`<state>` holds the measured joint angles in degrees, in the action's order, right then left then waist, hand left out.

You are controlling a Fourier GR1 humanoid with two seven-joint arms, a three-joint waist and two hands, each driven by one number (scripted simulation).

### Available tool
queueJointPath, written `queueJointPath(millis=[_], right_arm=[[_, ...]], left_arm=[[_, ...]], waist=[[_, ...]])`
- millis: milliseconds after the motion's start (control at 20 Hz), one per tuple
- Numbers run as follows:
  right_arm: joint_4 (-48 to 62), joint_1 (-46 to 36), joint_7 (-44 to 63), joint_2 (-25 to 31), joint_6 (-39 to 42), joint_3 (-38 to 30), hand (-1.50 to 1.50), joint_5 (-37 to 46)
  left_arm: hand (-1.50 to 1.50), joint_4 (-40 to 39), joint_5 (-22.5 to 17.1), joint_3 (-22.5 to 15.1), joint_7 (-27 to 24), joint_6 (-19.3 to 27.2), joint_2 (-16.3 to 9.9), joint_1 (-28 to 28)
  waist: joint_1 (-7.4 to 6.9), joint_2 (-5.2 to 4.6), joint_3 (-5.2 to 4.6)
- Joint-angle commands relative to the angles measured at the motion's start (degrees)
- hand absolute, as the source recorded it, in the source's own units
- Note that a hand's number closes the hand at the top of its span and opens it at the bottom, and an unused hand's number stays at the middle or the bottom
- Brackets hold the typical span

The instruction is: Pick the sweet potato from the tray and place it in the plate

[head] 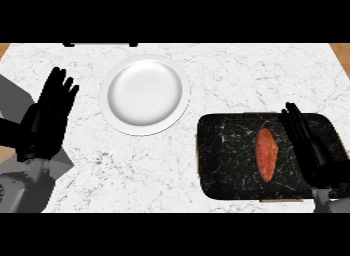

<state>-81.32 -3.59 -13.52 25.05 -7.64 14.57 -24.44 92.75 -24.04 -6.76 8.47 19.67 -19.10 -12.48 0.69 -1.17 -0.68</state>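
Lower right of frame: right robot hand (311,145) over the right part of the dark tray (222,170), fingers straight and stretched toward the top of the frame, holding nothing. Lower left: left robot hand (49,117) at the left edge of the desk (237,70), fingers straight and up, empty, resting.

Progress: nothing done yet, as far as can be judged. Sweet potato (266,154) flat on the tray, long axis running top to bottom of the frame, slightly left of tray centre. White plate (145,95) bare, upper centre-left of frame, up and left of the tray, close to the tray's upper-left corner but not touching it. Pick, carry and place all left to do.

Sweet potato relative to right robot hand: just to the left of the fingers, roughly parallel to them, a narrow strip of tray showing between. No contact visible. Hand height above the tray hard to read from this steep top-down view, so possibly hovering, possibly nearly down on the tray surface; not settled either way.

Likely next need: shift the right robot hand left across that strip, close fingers and thumb round the sweet potato, lift, then travel up and left to the plate. Thumb mostly hidden behind the palm at lower right, position unclear.
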Motion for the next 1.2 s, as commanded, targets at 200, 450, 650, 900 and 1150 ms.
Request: queueJointPath(millis=[200,450,650,900,1150], right_arm=[[-1.8,-16.8,16.7,-9.2,-18.7,-4.2,-1.50,-1.0],[2.9,-15.1,23.0,5.5,-23.3,9.6,1.50,25.3],[4.6,-14.9,27.4,-10.6,-34.3,14.6,-1.50,29.1],[-4.3,-13.3,41.0,-1.7,-35.1,20.3,-1.50,43.5],[-18.0,-9.6,50.3,7.2,-32.4,16.6,-1.50,51.1]], left_arm=[[0.00,-6.7,10.8,-4.1,-2.9,-3.9,-6.9,-1.9],[0.00,-7.7,13.2,-8.0,-1.9,-3.7,-5.5,-2.1],[0.00,-12.5,13.6,-6.8,-6.1,-5.8,-4.6,-1.9],[0.00,-11.5,14.3,-6.0,-4.8,-5.5,-3.8,-2.4],[0.00,-8.1,15.5,-6.3,-0.9,-4.1,-3.4,-0.9]], waist=[[-1.54,0.77,0.52],[-0.96,1.01,0.13],[-0.84,1.03,0.58],[0.16,1.52,0.47],[0.44,1.76,0.56]])
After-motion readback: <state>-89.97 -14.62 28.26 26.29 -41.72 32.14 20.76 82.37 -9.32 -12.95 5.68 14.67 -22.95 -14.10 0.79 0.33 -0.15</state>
